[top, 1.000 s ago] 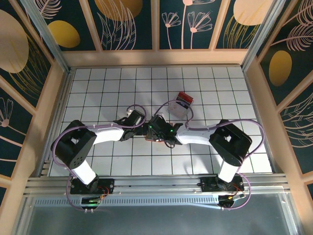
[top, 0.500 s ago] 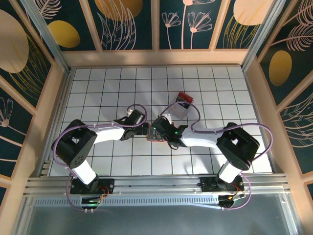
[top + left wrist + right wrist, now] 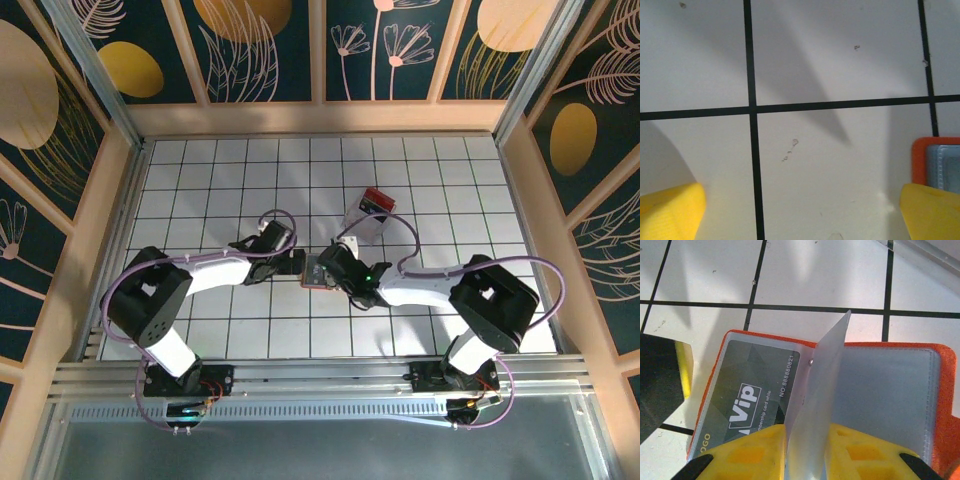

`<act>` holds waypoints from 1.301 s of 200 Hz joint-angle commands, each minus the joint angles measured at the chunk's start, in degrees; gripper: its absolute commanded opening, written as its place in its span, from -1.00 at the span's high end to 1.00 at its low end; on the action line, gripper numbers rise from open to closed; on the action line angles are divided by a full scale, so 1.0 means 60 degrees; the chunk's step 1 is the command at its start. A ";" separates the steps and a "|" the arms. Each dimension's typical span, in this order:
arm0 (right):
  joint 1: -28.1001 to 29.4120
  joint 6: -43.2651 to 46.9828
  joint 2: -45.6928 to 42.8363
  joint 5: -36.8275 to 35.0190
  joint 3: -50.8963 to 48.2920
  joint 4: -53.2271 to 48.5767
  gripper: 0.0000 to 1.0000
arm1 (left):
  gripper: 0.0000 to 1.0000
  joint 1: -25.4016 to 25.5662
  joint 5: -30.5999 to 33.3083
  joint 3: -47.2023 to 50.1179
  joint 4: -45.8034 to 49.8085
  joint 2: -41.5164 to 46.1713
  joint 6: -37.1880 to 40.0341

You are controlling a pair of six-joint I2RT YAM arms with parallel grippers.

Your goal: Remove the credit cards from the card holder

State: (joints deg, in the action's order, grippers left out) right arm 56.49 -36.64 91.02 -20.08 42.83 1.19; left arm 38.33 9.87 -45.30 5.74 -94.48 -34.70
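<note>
One VIP card (image 3: 752, 385) shows in the open card holder (image 3: 880, 385), flat on the bench (image 3: 200, 180). Narrow, the right tool (image 3: 807, 452) straddles its upright clear sleeve (image 3: 822, 370). The left tool (image 3: 802, 207) gapes wide beside the holder's corner.

From my right end effector (image 3: 806, 455) I see the card holder (image 3: 890, 385) lying open on the white tiled desk (image 3: 820, 275), orange rim around a blue-grey inside. A clear sleeve (image 3: 822, 380) stands up between my yellow fingers (image 3: 747, 452); I cannot tell whether it is clamped. A dark grey VIP card (image 3: 752, 390) sits in the left pocket. A black, yellow-edged shape (image 3: 660, 380) is at the left.
</note>
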 commanded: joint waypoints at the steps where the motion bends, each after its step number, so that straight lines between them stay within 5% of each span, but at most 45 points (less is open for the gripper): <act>1: -0.0128 -0.0268 -0.0363 -0.0159 -0.0280 0.0546 0.47 | -0.97 -0.0016 -0.0837 -0.0386 0.0259 0.0414 -0.0034; 40: -0.0194 -0.0321 -0.0507 0.0005 -0.0430 0.0697 0.47 | -0.98 0.0305 -0.1122 -0.0774 0.0386 -0.0130 0.0191; 126: -0.0476 -0.1216 -0.1646 -0.0373 -0.1152 0.0541 0.42 | -0.98 0.0600 0.0259 -0.1364 0.1812 -0.2114 0.0428; 178: -0.1057 -0.2470 -0.2836 -0.0663 -0.1323 -0.0676 0.30 | -0.98 0.0600 0.0056 -0.1385 0.1635 -0.2083 0.0272; 260: -0.1376 -0.2067 -0.4138 -0.0601 -0.1631 -0.0175 0.42 | -0.97 0.1116 0.0195 -0.2831 0.1895 -0.1864 0.0362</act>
State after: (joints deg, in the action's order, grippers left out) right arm 48.95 -49.45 69.19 -21.65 34.44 -1.02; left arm 43.29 9.65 -58.96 13.96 -104.07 -33.17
